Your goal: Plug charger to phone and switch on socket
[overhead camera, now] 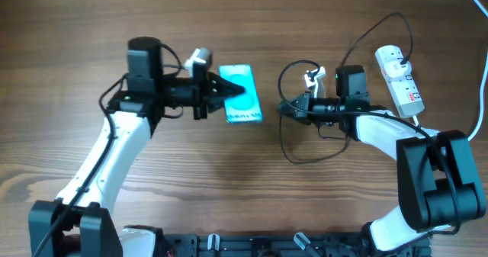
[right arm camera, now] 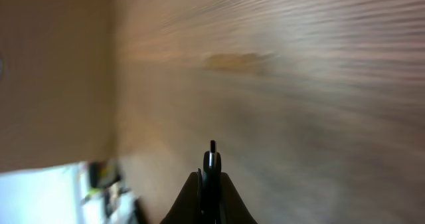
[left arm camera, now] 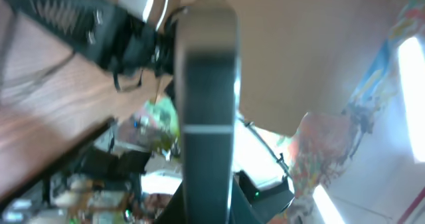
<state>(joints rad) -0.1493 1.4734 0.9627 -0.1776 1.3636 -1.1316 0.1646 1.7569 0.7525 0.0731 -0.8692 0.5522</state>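
The phone, with its teal screen, is held at the table's middle by my left gripper, which is shut on it. In the left wrist view the phone is a dark upright slab between the fingers. My right gripper is to the right of the phone, apart from it, shut on the charger's connector, whose silver tip pokes out past the fingers. The black charger cable loops back to the socket, a white power strip at the far right.
A thick white cord runs along the right edge of the wooden table. My right arm shows blurred at the upper left of the left wrist view.
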